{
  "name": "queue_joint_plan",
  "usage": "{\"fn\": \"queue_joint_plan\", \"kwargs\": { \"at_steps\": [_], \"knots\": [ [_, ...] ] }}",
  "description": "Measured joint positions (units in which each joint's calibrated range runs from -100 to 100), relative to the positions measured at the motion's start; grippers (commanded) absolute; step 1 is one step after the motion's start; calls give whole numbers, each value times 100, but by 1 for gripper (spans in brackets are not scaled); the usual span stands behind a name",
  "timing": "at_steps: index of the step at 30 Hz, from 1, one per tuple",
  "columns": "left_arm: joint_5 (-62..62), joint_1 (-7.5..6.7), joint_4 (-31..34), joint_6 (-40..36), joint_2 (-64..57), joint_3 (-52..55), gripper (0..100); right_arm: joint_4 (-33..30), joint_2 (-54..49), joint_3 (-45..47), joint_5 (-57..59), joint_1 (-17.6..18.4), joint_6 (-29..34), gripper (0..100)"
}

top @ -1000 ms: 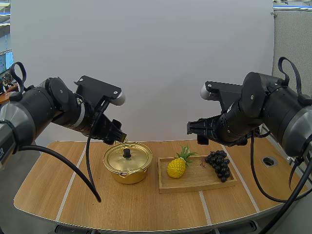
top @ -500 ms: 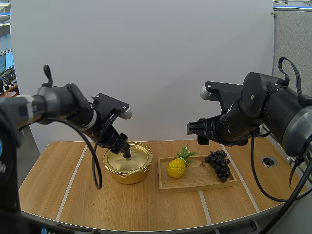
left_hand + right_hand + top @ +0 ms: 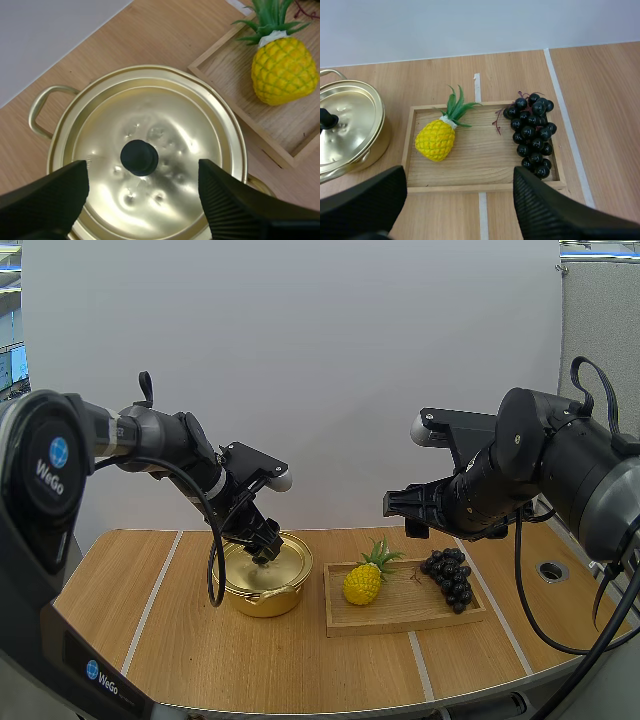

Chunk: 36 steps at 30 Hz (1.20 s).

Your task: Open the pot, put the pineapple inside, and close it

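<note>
Since a second earlier the left gripper (image 3: 266, 546) had dropped to the closed pot (image 3: 262, 592). Its wrist view revealed, as the high view could not, fingers (image 3: 50, 195) wide apart flanking the lid knob (image 3: 139, 157), holding nothing. Meanwhile the right gripper (image 3: 460, 175) hung open and empty over the middle of the tray.

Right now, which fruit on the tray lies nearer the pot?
The yellow pineapple; the black grapes lie at the tray's other end, farther from the pot.

Glossy black-and-grey left arm (image 3: 165, 440) bears blue WeGo badges (image 3: 58, 453).
</note>
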Motion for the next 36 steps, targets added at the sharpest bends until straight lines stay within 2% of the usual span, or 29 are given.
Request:
{"fn": "queue_joint_plan", "kwargs": {
  "at_steps": [4,11,27,28,33,36],
  "knots": [
    [-128,0,229,-133,319,-107,100,0,0,0,0,0,0,100],
    [-600,0,241,-133,605,-167,100,0,0,0,0,0,0,100],
    [-123,0,229,-133,1173,-767,100,0,0,0,0,0,0,100],
    [-84,0,229,-133,1173,-767,98,0,0,0,0,0,0,100],
    [32,0,229,-142,1173,-777,55,0,0,0,0,0,0,100],
    [97,0,229,-142,1173,-777,32,0,0,0,0,0,0,100]
  ]
}}
